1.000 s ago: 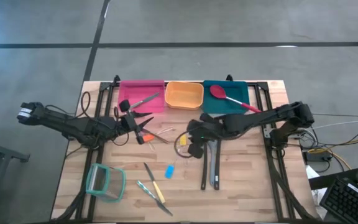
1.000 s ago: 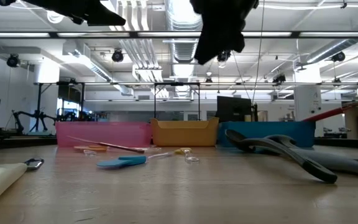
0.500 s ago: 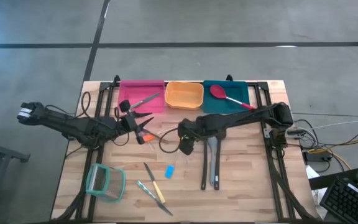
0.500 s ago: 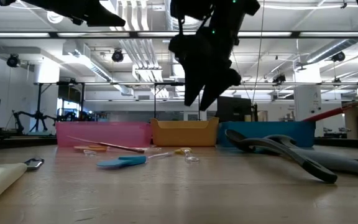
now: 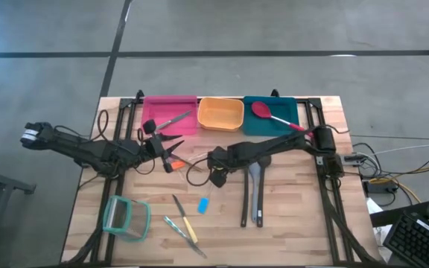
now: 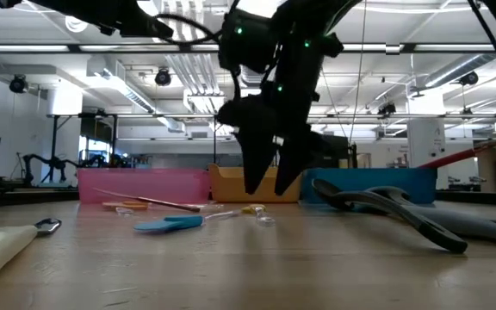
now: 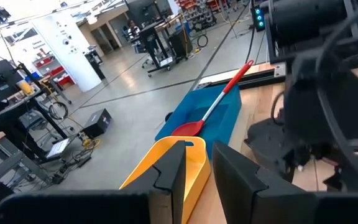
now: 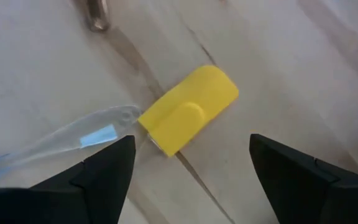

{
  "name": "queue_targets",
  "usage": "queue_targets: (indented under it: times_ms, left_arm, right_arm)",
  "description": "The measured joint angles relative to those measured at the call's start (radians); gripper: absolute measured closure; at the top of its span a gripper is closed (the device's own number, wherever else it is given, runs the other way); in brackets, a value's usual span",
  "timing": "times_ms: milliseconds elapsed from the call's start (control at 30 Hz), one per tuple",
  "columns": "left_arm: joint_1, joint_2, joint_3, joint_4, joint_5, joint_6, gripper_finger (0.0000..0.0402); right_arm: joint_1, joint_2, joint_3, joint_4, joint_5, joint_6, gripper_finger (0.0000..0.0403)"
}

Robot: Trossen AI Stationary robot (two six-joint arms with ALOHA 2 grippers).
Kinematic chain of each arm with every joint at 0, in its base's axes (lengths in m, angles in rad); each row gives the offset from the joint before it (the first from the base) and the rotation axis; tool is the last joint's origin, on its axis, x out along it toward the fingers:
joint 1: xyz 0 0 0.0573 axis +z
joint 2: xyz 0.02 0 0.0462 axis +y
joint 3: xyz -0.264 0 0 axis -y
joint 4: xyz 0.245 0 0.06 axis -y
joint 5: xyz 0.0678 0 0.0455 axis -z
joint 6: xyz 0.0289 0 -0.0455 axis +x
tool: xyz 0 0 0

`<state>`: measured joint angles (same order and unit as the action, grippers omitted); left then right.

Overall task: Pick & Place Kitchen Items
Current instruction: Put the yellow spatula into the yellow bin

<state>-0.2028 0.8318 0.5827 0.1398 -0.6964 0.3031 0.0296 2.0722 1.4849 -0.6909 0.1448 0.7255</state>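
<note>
Wooden planks of the surface (image 5: 296, 223) carry no readable writing. Right gripper (image 8: 188, 163) hangs low with fingers spread wide; directly between and just beyond them lies a small yellow spatula (image 8: 188, 110) with a clear handle, sharp only in the right wrist view. Left gripper (image 7: 197, 168) shows a narrow gap, nothing visibly pinched.

Pink bin (image 5: 168, 115), orange bin (image 5: 220, 114), teal bin (image 5: 272, 113); possibly clear container (image 5: 126, 217).
</note>
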Motion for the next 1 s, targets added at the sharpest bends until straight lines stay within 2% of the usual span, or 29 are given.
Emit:
queue_targets:
  times_ms: [333,667,833,1000]
  left_arm:
    - [0.000,0.000,0.000,0.000,0.000,0.000,0.0319]
    - [0.000,0.000,0.000,-0.002,0.000,-0.001,0.0319]
    - [0.000,0.000,0.000,-0.002,0.000,-0.001,0.0319]
    - [-0.001,0.000,0.000,-0.002,0.000,-0.001,0.0319]
  right_arm:
    - [-0.009,0.056,0.001,0.101,0.007,0.021,0.0129]
    - [-0.015,0.089,0.005,0.060,0.054,0.037,0.0164]
    - [-0.023,0.089,0.003,-0.004,0.070,0.034,0.0196]
    - [-0.023,0.089,0.002,-0.016,0.080,0.026,0.0246]
